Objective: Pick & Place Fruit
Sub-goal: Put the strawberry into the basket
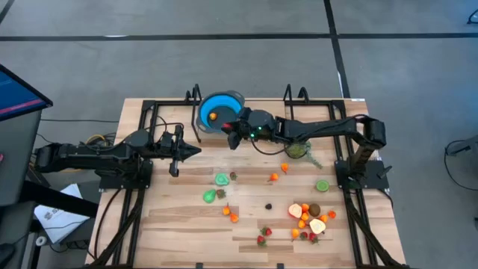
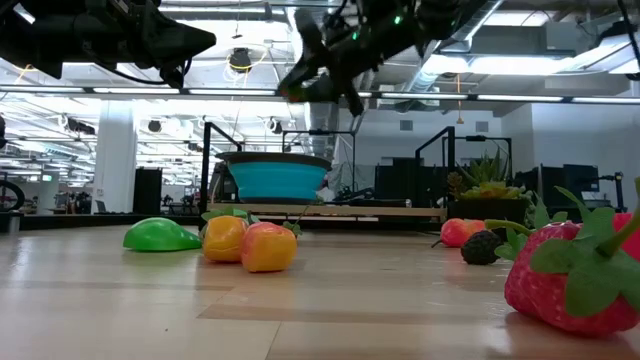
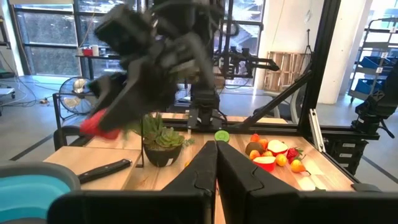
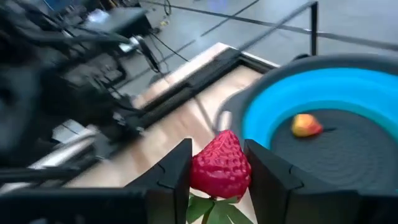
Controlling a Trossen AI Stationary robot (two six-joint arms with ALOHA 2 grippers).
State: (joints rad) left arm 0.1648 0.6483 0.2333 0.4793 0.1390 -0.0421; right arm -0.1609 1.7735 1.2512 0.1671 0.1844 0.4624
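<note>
A red toy strawberry (image 4: 220,164) is pinched between the fingers of the right gripper (image 4: 217,171), which is held in the air just beside the rim of the round blue bowl (image 1: 216,109) at the table's far side. One small orange-yellow fruit (image 4: 305,125) is seen lying inside the bowl. The left gripper (image 1: 196,152) is held pressed together, well apart above the wooden table (image 1: 187,224). A spiky green potted plant (image 1: 299,151) is placed under the right arm, and the remaining toy fruits (image 1: 310,219) are scattered across the near half of the table.
</note>
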